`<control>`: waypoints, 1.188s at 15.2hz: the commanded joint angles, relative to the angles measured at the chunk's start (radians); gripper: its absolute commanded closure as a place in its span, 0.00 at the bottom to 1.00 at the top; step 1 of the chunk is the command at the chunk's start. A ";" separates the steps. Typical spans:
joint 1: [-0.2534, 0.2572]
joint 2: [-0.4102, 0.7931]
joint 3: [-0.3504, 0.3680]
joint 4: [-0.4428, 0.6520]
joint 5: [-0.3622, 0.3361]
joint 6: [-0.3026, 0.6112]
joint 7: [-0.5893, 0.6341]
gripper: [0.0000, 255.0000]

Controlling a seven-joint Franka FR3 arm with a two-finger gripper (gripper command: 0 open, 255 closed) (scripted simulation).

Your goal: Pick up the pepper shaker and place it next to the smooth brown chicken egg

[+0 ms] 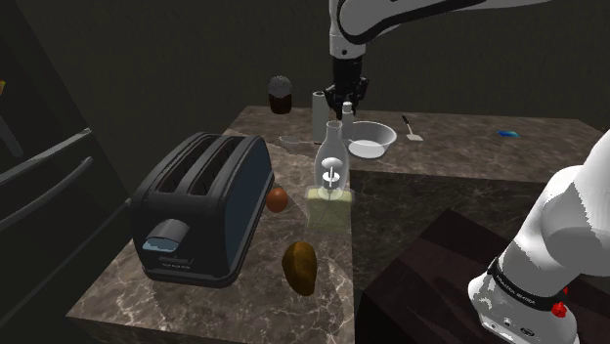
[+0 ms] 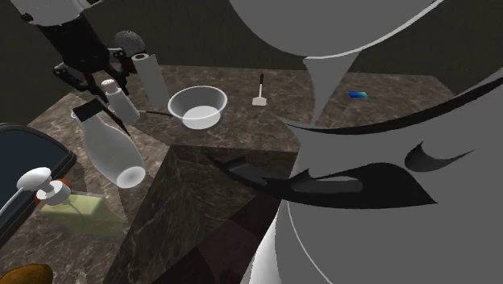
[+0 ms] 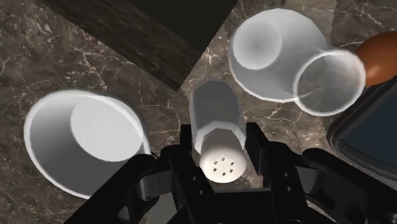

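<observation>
The pepper shaker (image 3: 215, 108), a white faceted body with a round perforated cap, is upright in the shoulder view's upper middle, at the far end of the veined brown marble counter (image 1: 459, 147). The black gripper (image 3: 220, 147) brackets its cap, fingers open on both sides. The smooth brown egg (image 1: 278, 199) lies mid-frame, beside the glossy dark toaster (image 1: 200, 205).

What you can't fully see
You lose part of the egg (image 3: 380, 57) off the wrist view's edge, and the toaster (image 3: 372, 143) is cropped there too. In the shoulder view the pepper shaker (image 1: 347, 107) is partly behind the glass bottle; the blue thing (image 1: 506, 133) is too small to name.
</observation>
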 commanded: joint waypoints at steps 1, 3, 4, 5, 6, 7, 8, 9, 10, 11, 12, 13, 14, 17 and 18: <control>0.021 0.039 0.024 0.050 0.003 -0.015 0.045 1.00; 0.043 0.075 0.046 0.094 0.004 -0.028 0.087 1.00; 0.054 0.094 0.056 0.119 0.003 -0.035 0.107 1.00; 0.065 0.114 0.066 0.144 0.003 -0.043 0.128 1.00; 0.076 0.135 0.076 0.171 0.002 -0.051 0.148 1.00; 0.087 0.157 0.085 0.200 0.000 -0.059 0.168 1.00; 0.098 0.180 0.094 0.230 -0.001 -0.069 0.188 1.00; 0.109 0.201 0.102 0.258 -0.003 -0.078 0.205 1.00; 0.109 0.201 0.101 0.245 -0.003 -0.064 0.206 1.00; 0.109 0.201 0.101 0.231 -0.004 -0.051 0.207 1.00; 0.109 0.201 0.101 0.218 -0.004 -0.038 0.208 1.00; 0.108 0.202 0.101 0.206 -0.004 -0.024 0.209 1.00; 0.108 0.203 0.101 0.193 -0.005 -0.011 0.211 1.00; 0.108 0.206 0.100 0.157 -0.006 0.028 0.214 1.00; 0.108 0.208 0.100 0.146 -0.007 0.041 0.216 1.00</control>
